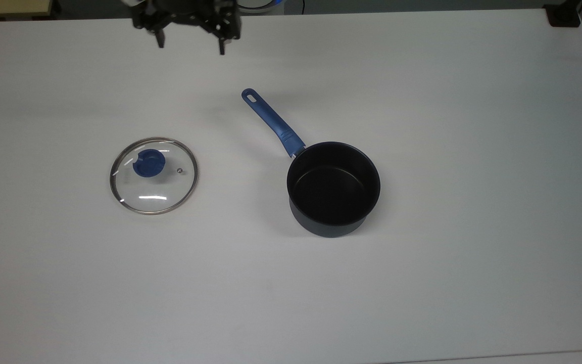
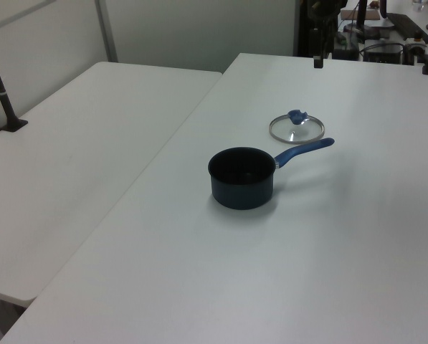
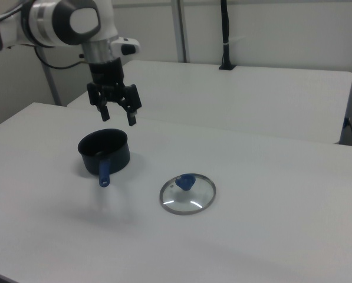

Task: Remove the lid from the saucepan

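Lid (image 1: 153,175) flat on table (image 1: 422,283), well apart from open saucepan (image 1: 333,188); task looks done. Gripper (image 1: 190,43) high, fingers spread wide, empty. Little risk: only a low sweep could clip the saucepan handle (image 1: 272,123).

Showing dark grey-blue outside and black inside on the saucepan (image 1: 333,189), with a blue handle (image 1: 273,123). Left of the saucepan in the top view, showing clear glass, a silvery metal rim and a blue knob (image 1: 148,163) on the lid (image 1: 153,176); lying under both, a plain white table (image 1: 422,283).
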Robot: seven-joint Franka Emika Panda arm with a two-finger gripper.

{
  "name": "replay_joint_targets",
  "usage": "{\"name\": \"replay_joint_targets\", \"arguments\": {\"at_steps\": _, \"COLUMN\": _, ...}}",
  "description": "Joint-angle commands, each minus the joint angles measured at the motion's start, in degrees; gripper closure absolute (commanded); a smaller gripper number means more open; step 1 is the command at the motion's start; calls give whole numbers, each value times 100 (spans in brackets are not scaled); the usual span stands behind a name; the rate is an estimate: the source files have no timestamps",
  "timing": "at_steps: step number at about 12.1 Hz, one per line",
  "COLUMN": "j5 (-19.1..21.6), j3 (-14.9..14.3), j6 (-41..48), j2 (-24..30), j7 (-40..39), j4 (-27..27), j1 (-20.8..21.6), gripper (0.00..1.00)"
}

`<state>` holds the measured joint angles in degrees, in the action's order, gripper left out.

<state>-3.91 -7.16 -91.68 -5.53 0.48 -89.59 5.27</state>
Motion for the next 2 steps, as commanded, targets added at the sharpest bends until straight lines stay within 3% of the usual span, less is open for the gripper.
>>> {"name": "replay_joint_targets", "arguments": {"at_steps": 1, "j5": -31, "j3": -40, "j6": -16, "j2": 500, "j7": -84, "j4": -349, "j1": -44, "gripper": 0}}
{"name": "replay_joint_targets", "arguments": {"at_steps": 2, "j5": -31, "j3": -40, "j6": -7, "j2": 501, "j7": -84, "j4": -366, "j1": -44, "gripper": 0}}
